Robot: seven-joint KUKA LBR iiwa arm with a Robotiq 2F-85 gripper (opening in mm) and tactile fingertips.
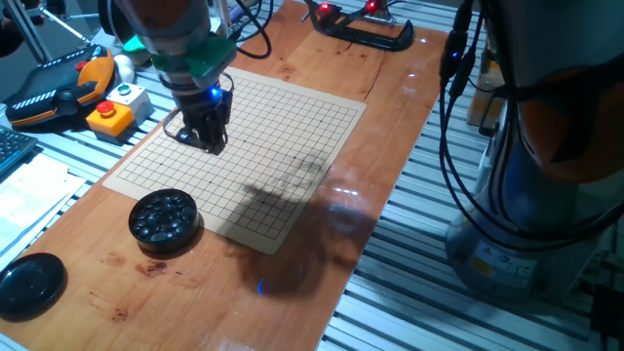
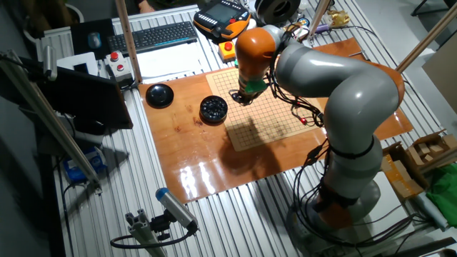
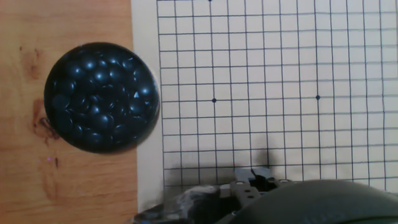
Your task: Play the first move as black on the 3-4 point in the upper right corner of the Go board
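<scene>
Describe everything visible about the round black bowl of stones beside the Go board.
The round black bowl of stones is wide, shallow and open-topped, heaped to the brim with small glossy black stones that catch highlights. It sits upright on the reddish wooden tabletop, just off the pale gridded Go board near the middle of one edge. Nothing touches it but the tabletop; the gripper hangs over the board, apart from it.

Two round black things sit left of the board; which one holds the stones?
The bowl of stones beside the middle of the Go board's edge; its top is bumpy with glossy stones. The lid, farther off, is smooth.
</scene>
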